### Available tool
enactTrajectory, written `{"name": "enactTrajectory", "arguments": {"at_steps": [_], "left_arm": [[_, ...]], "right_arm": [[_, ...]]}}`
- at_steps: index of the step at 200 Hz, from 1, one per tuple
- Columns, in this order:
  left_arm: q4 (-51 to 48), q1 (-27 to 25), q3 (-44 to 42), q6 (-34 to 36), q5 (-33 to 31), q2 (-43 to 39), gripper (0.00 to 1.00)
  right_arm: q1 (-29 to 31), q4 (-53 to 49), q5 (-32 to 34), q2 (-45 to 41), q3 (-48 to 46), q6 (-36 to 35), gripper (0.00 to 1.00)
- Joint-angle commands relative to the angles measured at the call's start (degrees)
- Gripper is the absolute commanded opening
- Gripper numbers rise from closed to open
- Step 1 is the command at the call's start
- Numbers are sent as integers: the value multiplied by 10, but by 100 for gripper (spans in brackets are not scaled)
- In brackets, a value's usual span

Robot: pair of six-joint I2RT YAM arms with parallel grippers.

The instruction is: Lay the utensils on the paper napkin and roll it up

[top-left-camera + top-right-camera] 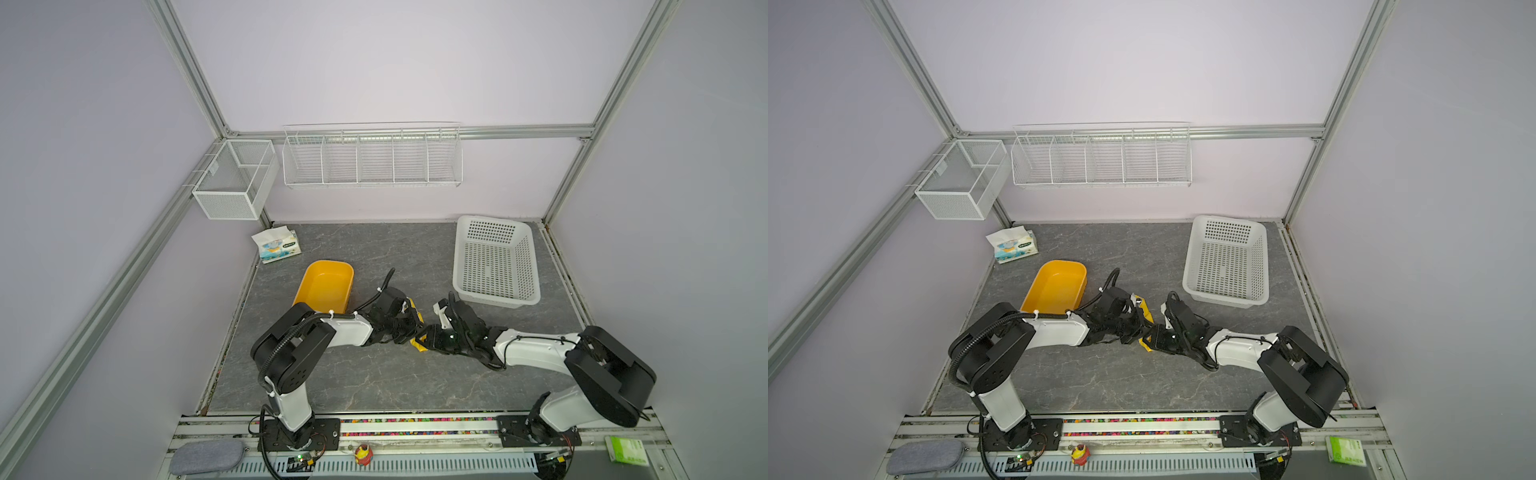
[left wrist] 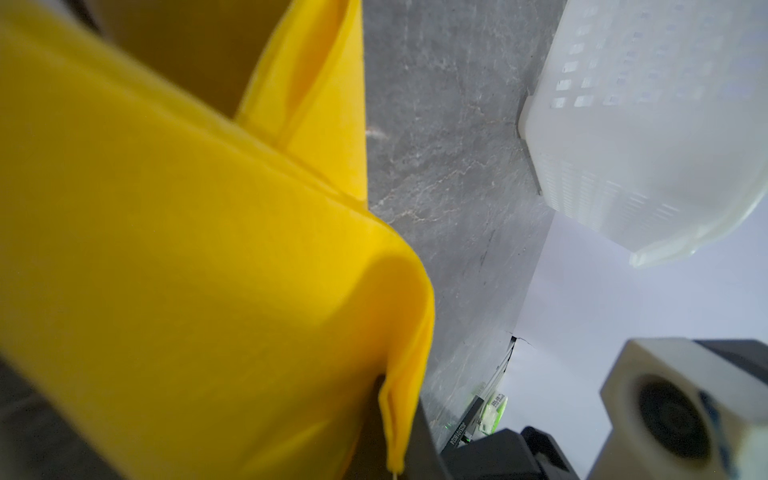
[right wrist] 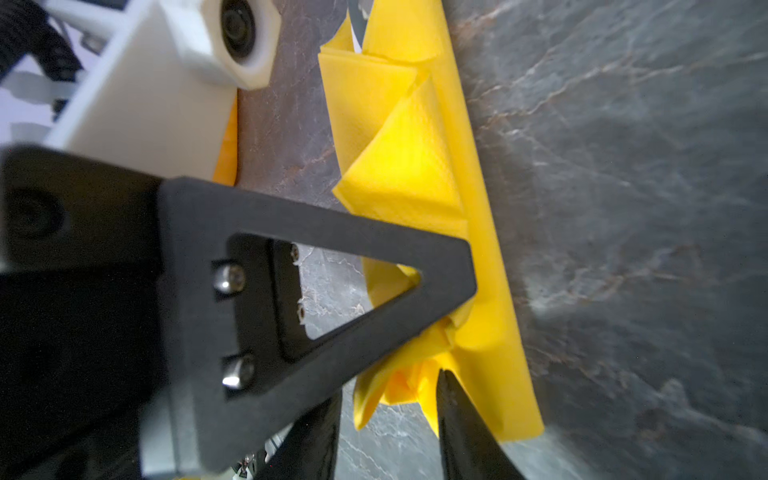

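Right hand partly parted around rolled paper napkin; left hand clamped on napkin.

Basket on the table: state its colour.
White, perforated plastic basket; clearest in both top views.

folded yellow paper napkin fills the view; grey table and white basket lie beyond.
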Motion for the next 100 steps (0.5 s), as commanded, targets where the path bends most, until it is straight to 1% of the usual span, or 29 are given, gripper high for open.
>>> {"name": "enactTrajectory", "arguments": {"at_steps": [1,23,40,56,69,100], "left_arm": [[6,-4,13,-3,0,8,2],[4,-4,14,-2,1,7,2],[0,-4,17,0,1,5,2],[-2,-4,18,3,1,4,3],[-6,-4,22,6,1,4,4],[-26,-4,33,20,1,-2,7]], "right_arm": [[1,-9,29,6,13,13,33],[0,-9,41,3,1,19,24],[0,-6,42,1,-6,21,20],[0,-8,44,-2,-11,23,17],[0,-10,47,-5,-16,24,13],[-1,-31,61,-13,-23,23,9]]}}
